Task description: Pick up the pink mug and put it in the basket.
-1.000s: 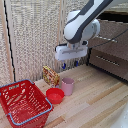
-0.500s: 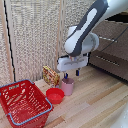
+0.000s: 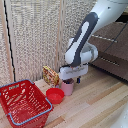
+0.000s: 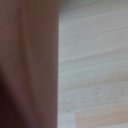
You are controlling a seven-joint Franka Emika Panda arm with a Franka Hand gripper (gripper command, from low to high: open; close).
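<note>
- Fingers of the gripper (image 3: 71, 80) reach down at the pink mug (image 3: 67, 87); they are open.
- Mug stands on the desk (image 3: 95, 102), beside the red bowl (image 3: 55, 95).
- Basket (image 3: 22, 102) sits apart.

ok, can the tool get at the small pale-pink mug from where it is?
Probably yes: the tool sits right over the small pale-pink mug, nothing between; the shallow red bowl stands beside.
</note>
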